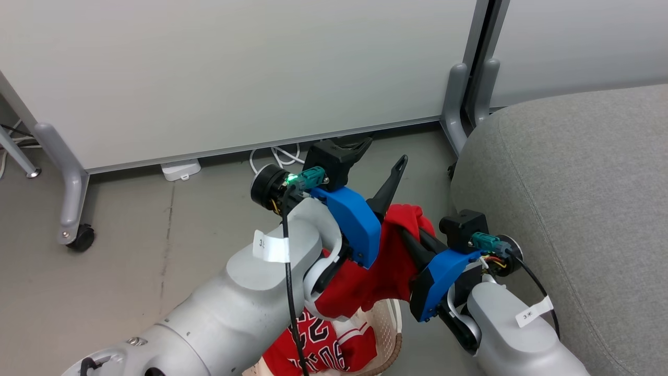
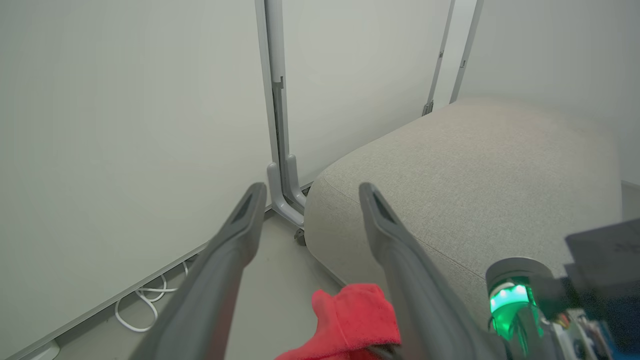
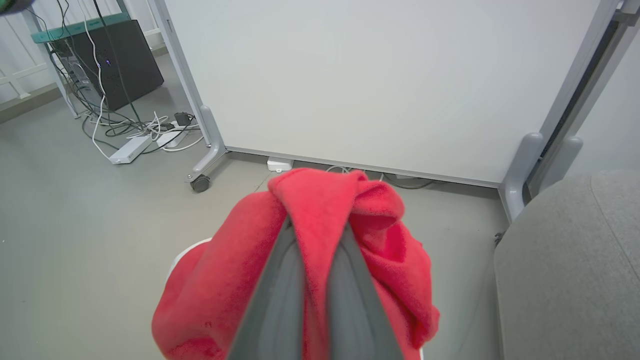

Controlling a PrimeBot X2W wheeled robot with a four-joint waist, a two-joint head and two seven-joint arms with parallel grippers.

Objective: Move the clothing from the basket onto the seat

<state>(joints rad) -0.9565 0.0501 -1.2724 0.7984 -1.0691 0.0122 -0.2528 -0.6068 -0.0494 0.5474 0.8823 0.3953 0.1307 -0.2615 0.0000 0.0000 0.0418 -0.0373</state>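
**Desk:** What's the setting?
**Photographer:** A grey floor (image 1: 130, 250), with white rolling partitions (image 1: 235, 73) behind and loose cables (image 1: 276, 154) at their foot. A pale grey sofa (image 1: 574, 183) takes the right side.

**Desk:** Where are the clothes?
**Photographer:** The plain red garment (image 1: 376, 271) is in the air between the two arms, just left of the sofa's rounded edge. The right jaws are pressed together on a bunched fold at its top. From there its length runs downward, the loose end trailing toward the basket (image 1: 390, 321) below. I cannot tell whether it touches the rim.

**Desk:** And the left arm?
**Photographer:** The left jaws stand apart, holding nothing, and point toward the sofa. The red fold sits close beside one of them.

**Desk:** Is anything in the basket?
**Photographer:** The numbered jersey (image 1: 323, 344) lies crumpled there, numbers facing up.
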